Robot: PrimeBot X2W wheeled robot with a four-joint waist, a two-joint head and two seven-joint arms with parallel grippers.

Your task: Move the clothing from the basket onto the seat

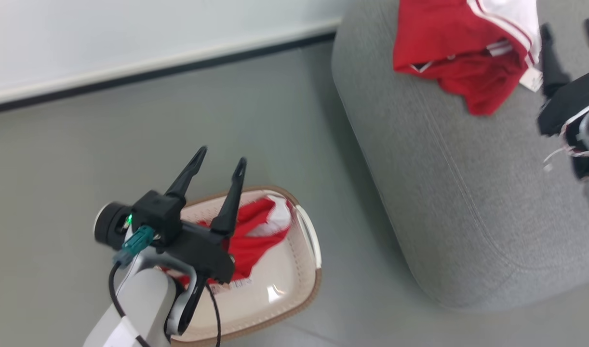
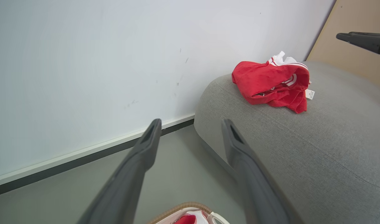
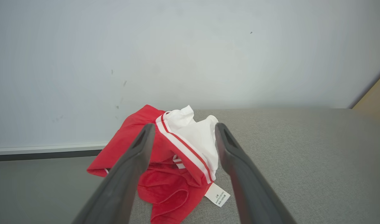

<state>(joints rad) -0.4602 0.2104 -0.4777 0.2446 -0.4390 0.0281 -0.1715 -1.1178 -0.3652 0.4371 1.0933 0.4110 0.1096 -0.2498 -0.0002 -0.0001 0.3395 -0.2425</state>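
Red clothing (image 1: 248,246) in the basket (image 1: 316,284) could get dropped short of the seat (image 1: 468,193) if only a corner's pinched by the left gripper (image 1: 222,155), fingers wide open and empty.

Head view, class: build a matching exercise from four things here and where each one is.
1 oval cream plastic basket
2 crumpled red-and-white garment with white tag
3 left gripper
4 right gripper

A open, over the large light-grey fabric seat
B on the floor, red clothing inside
C open, hovering by the basket
D lying on the seat

Pairs: 1-B, 2-D, 3-C, 4-A
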